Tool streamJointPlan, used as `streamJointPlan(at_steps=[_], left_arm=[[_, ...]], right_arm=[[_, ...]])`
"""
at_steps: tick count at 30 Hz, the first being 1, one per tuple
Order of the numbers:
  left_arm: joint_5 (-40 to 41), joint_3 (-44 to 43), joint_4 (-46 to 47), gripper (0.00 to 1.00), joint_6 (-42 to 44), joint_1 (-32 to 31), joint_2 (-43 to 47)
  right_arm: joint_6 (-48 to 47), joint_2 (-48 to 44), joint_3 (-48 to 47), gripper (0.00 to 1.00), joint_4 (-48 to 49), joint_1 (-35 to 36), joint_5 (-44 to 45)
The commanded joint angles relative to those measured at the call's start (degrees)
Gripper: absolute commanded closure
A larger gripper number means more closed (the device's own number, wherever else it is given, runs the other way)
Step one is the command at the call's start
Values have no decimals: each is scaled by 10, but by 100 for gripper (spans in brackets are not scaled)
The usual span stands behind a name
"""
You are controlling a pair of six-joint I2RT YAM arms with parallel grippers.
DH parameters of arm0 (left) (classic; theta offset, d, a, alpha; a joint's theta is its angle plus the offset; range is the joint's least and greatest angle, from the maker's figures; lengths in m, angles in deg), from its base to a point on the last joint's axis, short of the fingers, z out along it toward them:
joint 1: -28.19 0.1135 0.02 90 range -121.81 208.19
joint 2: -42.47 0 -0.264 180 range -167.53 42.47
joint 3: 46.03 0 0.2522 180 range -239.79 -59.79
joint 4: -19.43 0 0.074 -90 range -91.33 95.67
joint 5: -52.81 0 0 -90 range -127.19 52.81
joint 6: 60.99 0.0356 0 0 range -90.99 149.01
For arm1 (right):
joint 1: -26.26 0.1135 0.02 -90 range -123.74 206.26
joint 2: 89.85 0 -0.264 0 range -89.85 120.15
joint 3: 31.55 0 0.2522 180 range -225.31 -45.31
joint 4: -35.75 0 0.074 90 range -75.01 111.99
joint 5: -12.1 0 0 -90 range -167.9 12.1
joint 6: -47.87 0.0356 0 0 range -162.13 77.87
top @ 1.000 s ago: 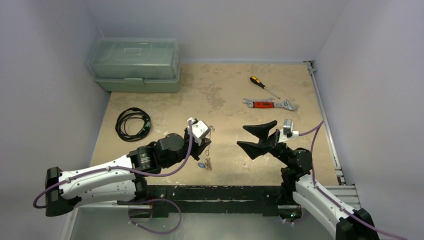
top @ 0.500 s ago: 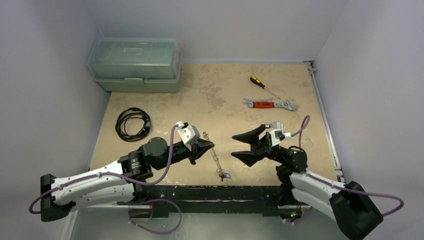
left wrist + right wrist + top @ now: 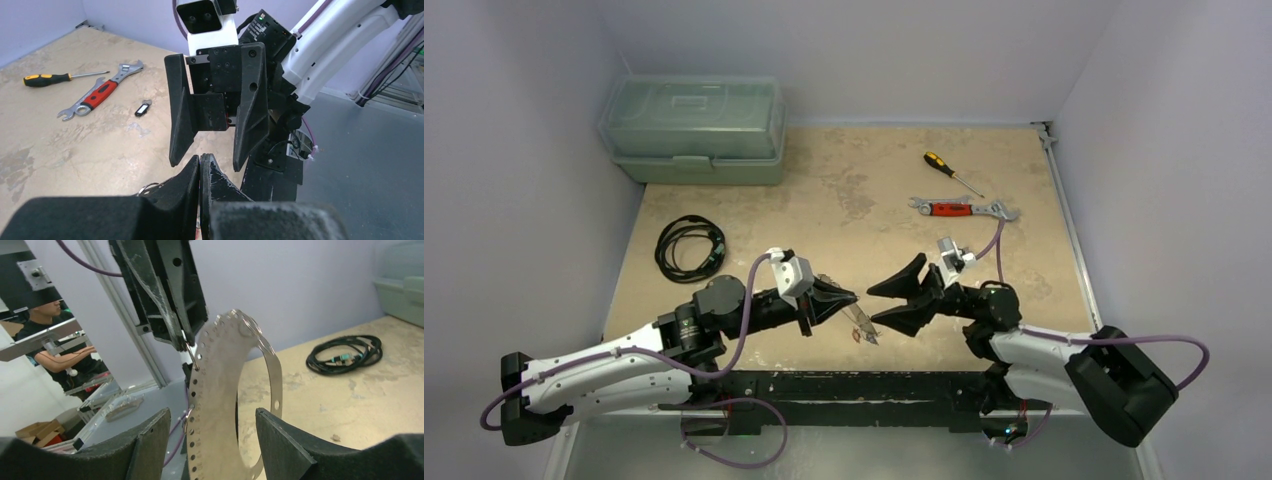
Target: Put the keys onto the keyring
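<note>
Two grippers meet above the tabletop's near edge at mid-width: the left gripper (image 3: 852,298) is clenched on the rim of the keyring (image 3: 215,390), and the right gripper (image 3: 871,308) faces it, fingers spread either side of the loop. Seen edge-on from above, the keyring's long axis slants down toward the near edge. One black-tagged key (image 3: 143,107) lies flat beside the wrench (image 3: 962,209), the screwdriver (image 3: 951,172) beyond; the coiled cable (image 3: 689,246) lies well apart, leftward.
</note>
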Motion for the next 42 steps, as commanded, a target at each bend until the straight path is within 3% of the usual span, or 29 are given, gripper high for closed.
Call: streamJointPlan(at_steps=[1, 16, 42], left_arm=[[-43, 0, 47, 100, -4, -4, 10], [-76, -8, 71, 100, -17, -4, 8], [-65, 2, 121, 100, -26, -4, -14]], right_arm=[[-11, -22, -28, 35, 188, 13, -6], [-18, -36, -52, 55, 188, 41, 5], [-32, -46, -71, 72, 188, 67, 21]])
